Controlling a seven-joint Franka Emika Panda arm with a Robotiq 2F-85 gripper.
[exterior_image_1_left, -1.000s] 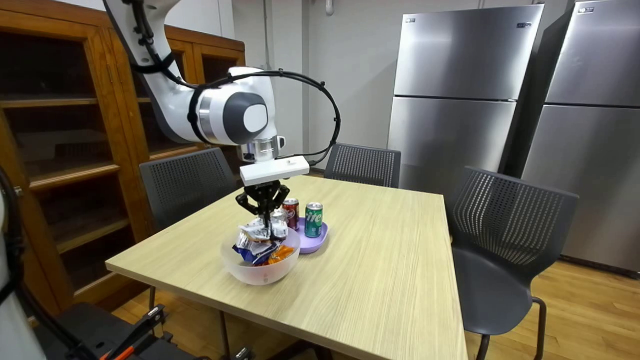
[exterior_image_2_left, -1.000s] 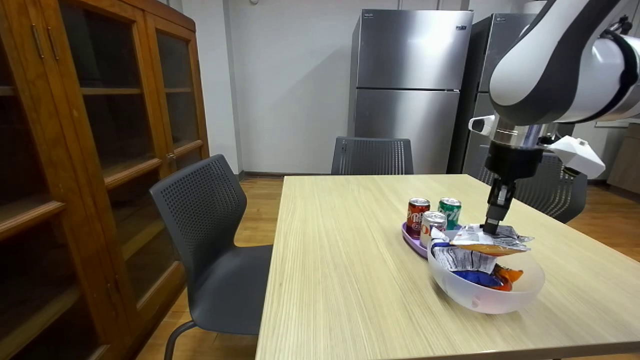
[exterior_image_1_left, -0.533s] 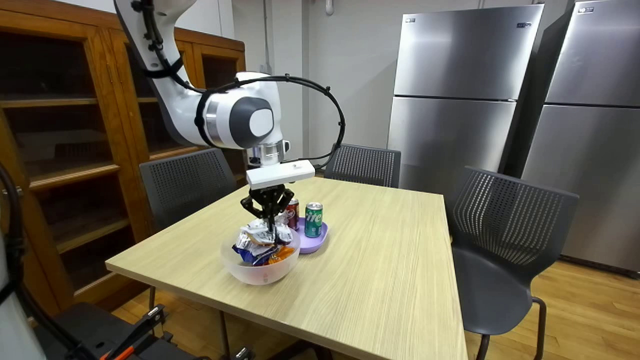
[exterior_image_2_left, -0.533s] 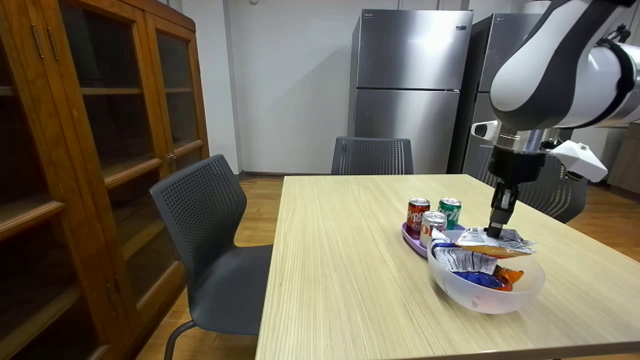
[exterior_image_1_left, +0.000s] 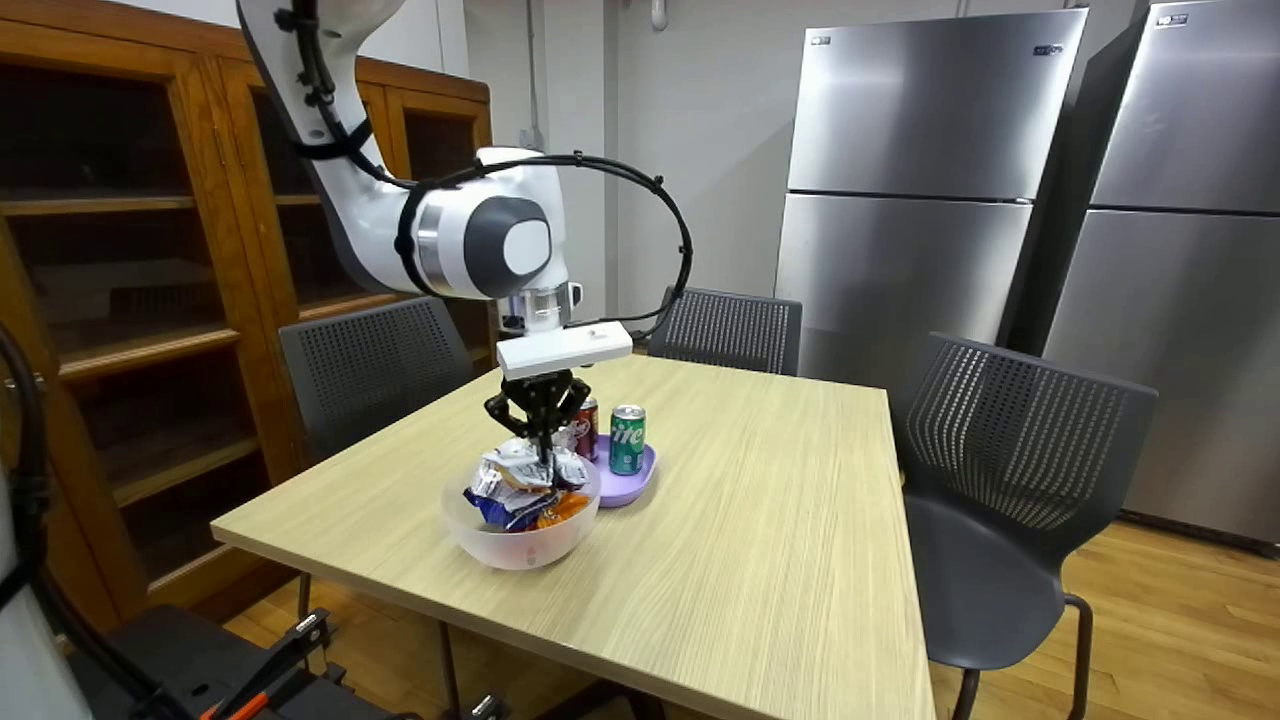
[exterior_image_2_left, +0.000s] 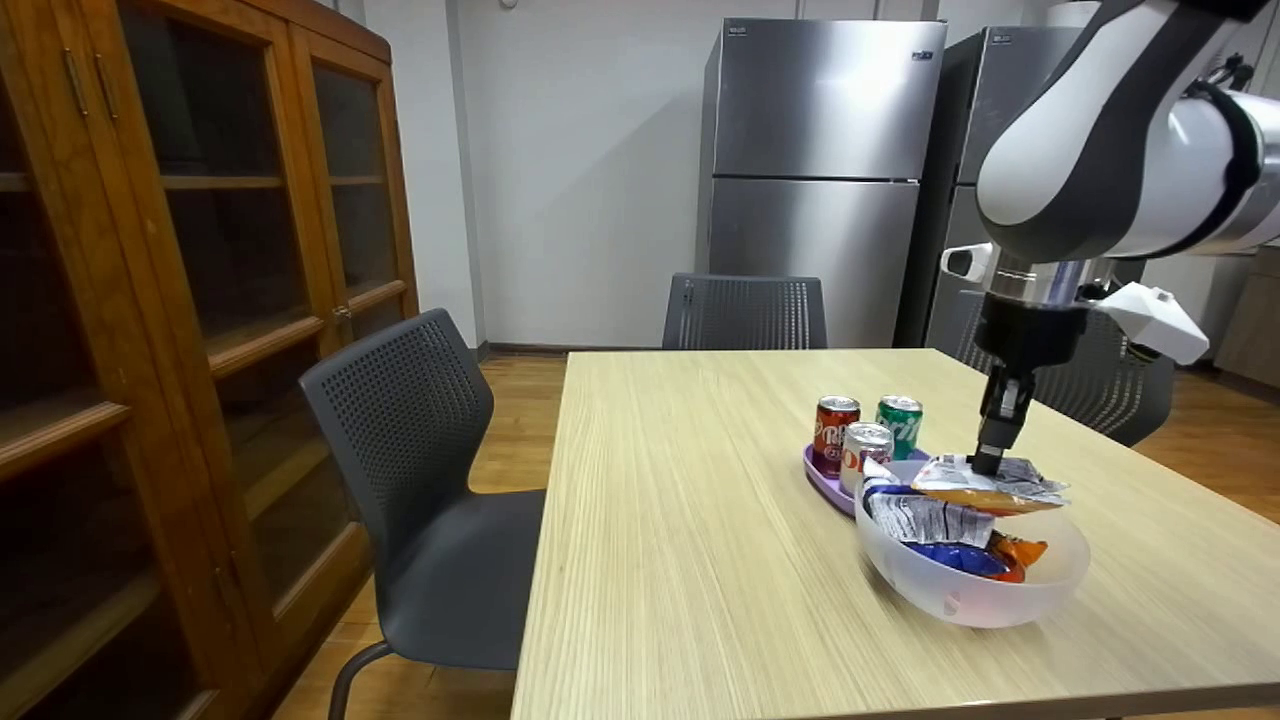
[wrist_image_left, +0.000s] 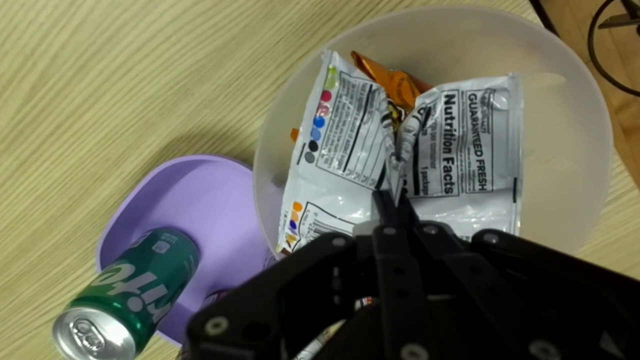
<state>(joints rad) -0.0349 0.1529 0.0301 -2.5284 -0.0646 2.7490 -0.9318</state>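
My gripper (wrist_image_left: 395, 205) points down, its black fingers closed on a pinched fold in the middle of a silver snack bag (wrist_image_left: 345, 145) with printed labels. The bag also shows in both exterior views (exterior_image_1_left: 515, 468) (exterior_image_2_left: 945, 482), where the gripper (exterior_image_2_left: 987, 462) holds it at about rim height over a translucent white bowl (exterior_image_2_left: 1000, 603). Below it in the bowl lie a silver-and-blue bag (exterior_image_2_left: 930, 522) and an orange packet (exterior_image_2_left: 1020, 550); the orange packet also shows past the fold in the wrist view (wrist_image_left: 395, 85). The bowl's depth under the held bag is mostly hidden.
A purple tray (wrist_image_left: 215, 200) stands against or close beside the bowl. It holds a green can (exterior_image_2_left: 900, 428), a dark red can (exterior_image_2_left: 833, 435) and a silver can (exterior_image_2_left: 866, 458). Dark chairs (exterior_image_1_left: 1030, 480) surround the wooden table (exterior_image_1_left: 760, 560); a cabinet (exterior_image_2_left: 230, 300) stands beyond.
My gripper, with the silver bag in it, has shifted slightly right and a little lower in both exterior views, mostly in the earlier half second. Bowl, tray and cans have not moved.
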